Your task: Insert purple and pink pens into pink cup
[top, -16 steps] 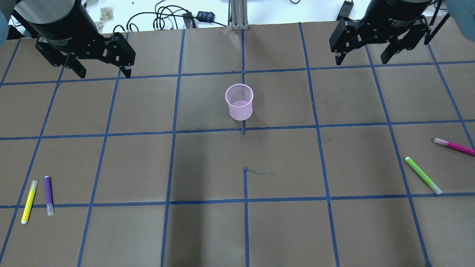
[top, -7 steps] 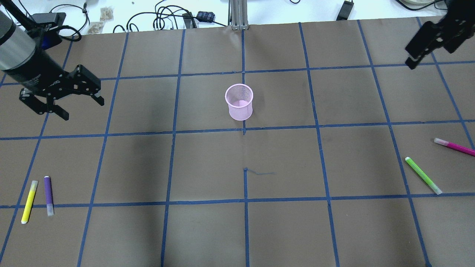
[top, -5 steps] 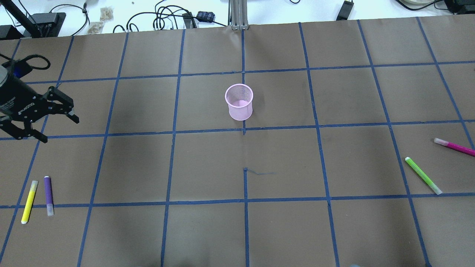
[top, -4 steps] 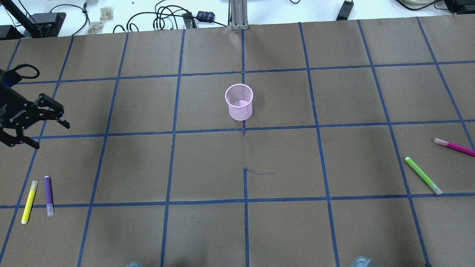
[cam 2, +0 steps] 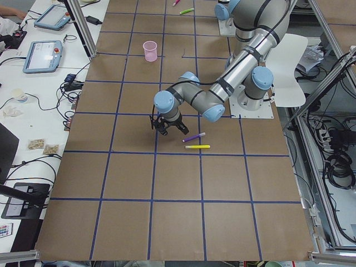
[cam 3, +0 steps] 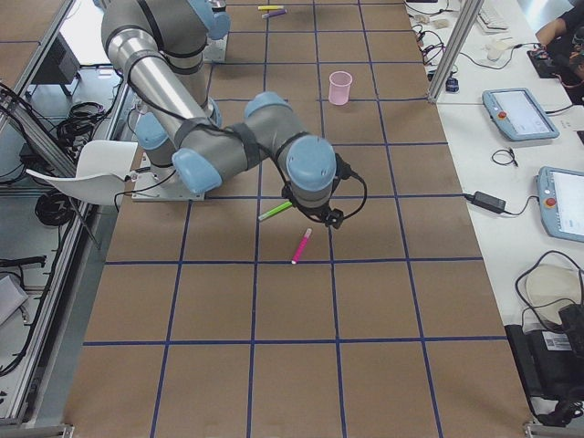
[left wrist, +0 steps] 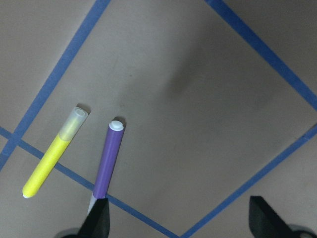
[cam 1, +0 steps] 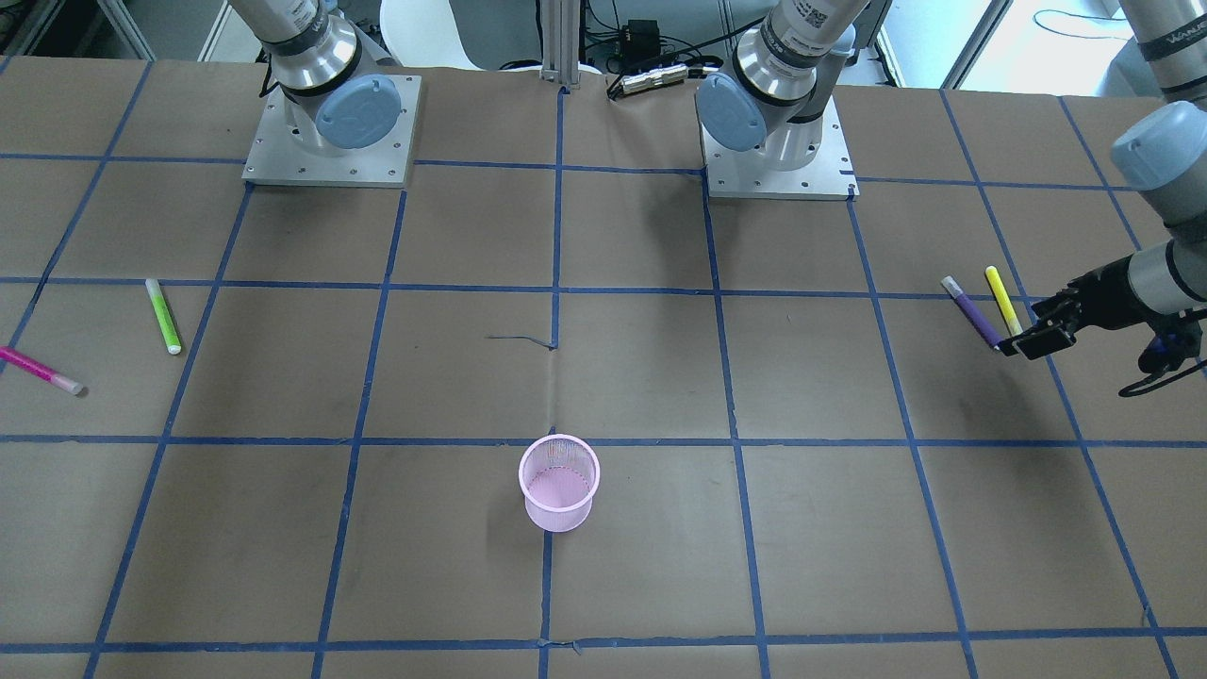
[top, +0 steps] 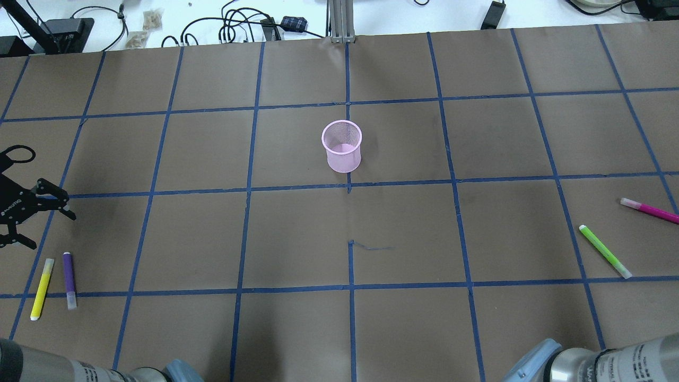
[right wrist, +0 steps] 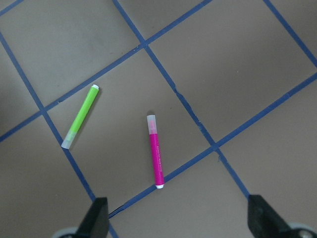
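The left tool is seen released, its 2 fingers spread wide and nothing gripped between them. The purple pen is found lying flat on the bench just beside this tool, on the robot's side of it. In the left wrist view the pen's near end is hidden behind 1 fingertip. The pen and finger do not touch. A yellow pen is laid almost parallel to the purple one, just beyond it as counted from the tool, and the 2 pens are kept apart.

The right tool is likewise seen released, with both fingers wide apart and empty. The pink pen is shown flat on the bench ahead of this tool, in line with the gap between the fingers. A green pen is placed near it, off to 1 side and not touching.

The pink cup is set upright at mid-bench, well apart from both tools.
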You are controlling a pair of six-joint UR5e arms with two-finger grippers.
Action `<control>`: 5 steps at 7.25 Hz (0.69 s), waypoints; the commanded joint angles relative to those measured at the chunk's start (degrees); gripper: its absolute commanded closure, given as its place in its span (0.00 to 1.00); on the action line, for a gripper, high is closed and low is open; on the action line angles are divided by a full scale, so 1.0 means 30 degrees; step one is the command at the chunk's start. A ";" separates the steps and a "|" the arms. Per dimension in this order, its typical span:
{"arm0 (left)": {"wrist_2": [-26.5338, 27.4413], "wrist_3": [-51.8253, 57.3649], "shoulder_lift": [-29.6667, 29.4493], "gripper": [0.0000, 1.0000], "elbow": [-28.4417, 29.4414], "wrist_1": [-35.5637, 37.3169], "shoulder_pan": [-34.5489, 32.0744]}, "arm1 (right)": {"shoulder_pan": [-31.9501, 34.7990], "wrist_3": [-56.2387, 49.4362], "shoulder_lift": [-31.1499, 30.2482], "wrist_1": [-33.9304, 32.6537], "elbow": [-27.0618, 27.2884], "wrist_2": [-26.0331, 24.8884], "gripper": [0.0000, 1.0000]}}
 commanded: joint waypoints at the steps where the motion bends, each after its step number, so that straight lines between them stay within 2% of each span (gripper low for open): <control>1: -0.0187 0.0805 -0.1567 0.01 0.0000 0.0297 0.0376 | -0.1279 -0.4869 0.2828 0.0409 -0.0608 0.1993 0.00; 2: -0.0013 0.1069 -0.1863 0.06 0.0145 0.0297 0.0376 | -0.1372 -0.5778 0.3909 0.0468 -0.0462 0.2144 0.00; 3: 0.0047 0.1362 -0.2040 0.06 0.0263 0.0326 0.0376 | -0.1373 -0.7324 0.5283 0.0527 -0.0229 0.2755 0.00; 5: 0.0047 0.1509 -0.2450 0.11 0.0293 0.0618 0.0376 | -0.1402 -0.7895 0.6377 0.0411 0.0561 0.2848 0.00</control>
